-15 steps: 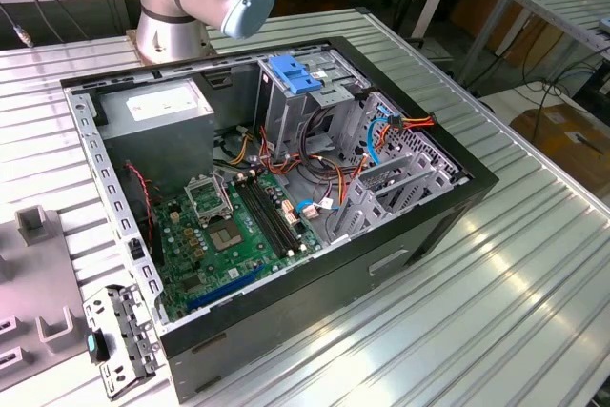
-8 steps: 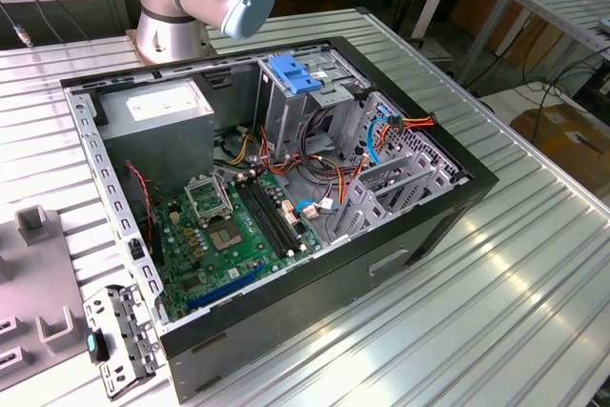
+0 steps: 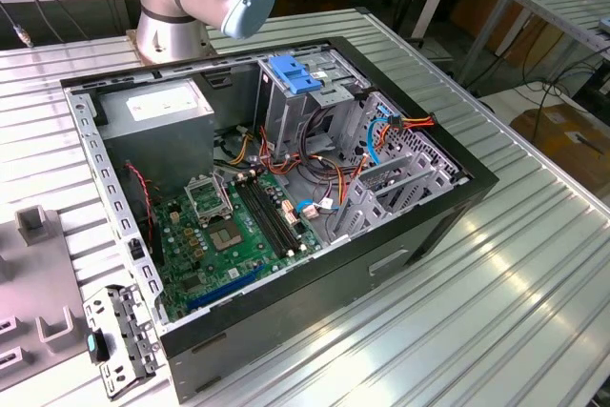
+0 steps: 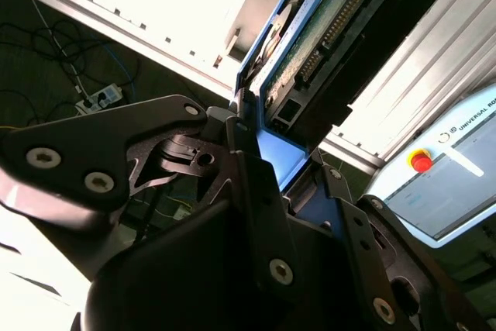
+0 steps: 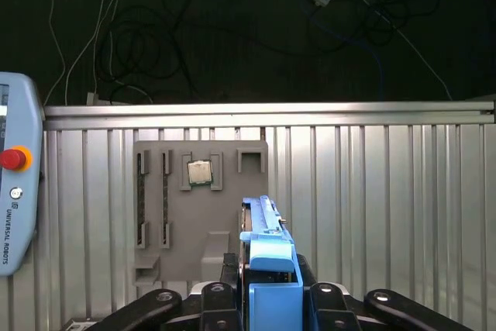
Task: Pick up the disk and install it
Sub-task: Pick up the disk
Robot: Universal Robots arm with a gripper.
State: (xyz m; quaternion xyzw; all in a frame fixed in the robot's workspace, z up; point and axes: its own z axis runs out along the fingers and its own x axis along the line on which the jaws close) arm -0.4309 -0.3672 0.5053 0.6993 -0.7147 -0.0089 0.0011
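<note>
**A:** Entry one, the support?

**B:** Table (image 3: 496,264): ribbed silver metal profiles, flat.

**A:** Items resting directly on it, exterior view?

**B:**
- One open black computer case (image 3: 315,316), lying on its side, mid-table.
- One grey fixture plate (image 3: 38,326), flat, at the exterior view's left, apart from the case.
- One perforated metal bracket (image 3: 124,340), flat, between plate and case, just beside the case's near corner.
- One robot base (image 3: 162,35), upright, behind the case.

**A:** First wrist view?

**B:** Same ribbed table (image 5: 372,215). The slotted fixture plate (image 5: 167,215) lies flat on the ribs. A teach pendant (image 5: 15,191) is at the table's side edge.
</note>
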